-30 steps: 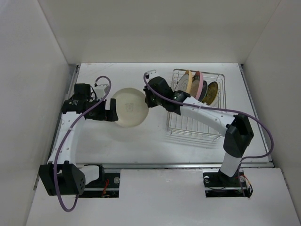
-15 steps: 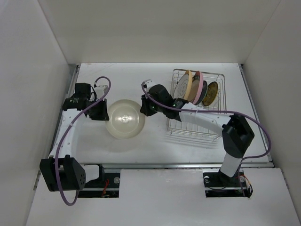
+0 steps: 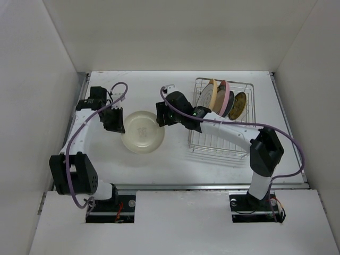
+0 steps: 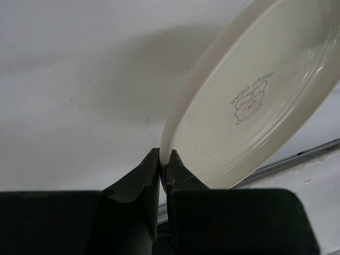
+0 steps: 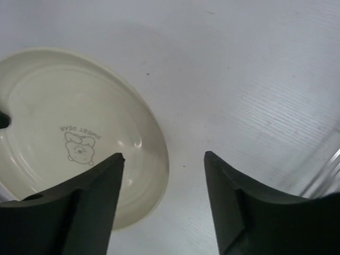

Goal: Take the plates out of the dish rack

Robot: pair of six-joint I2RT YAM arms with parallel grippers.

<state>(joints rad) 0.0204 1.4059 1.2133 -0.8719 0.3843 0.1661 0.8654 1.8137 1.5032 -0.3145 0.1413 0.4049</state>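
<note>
Top external: white table, plain white walls, dish rack right of the wide-apart right gripper. Left gripper pinches the cream plate by its rim. All views show its bear print.

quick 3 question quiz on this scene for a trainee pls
1. True or false: the right gripper is shut on the cream plate.
2. Which one pinches that plate's rim? A left gripper; B right gripper; C neither.
3. Fill in: the pink plate stands upright in the ___.

Key:
1. False, it is open.
2. A
3. dish rack
</note>
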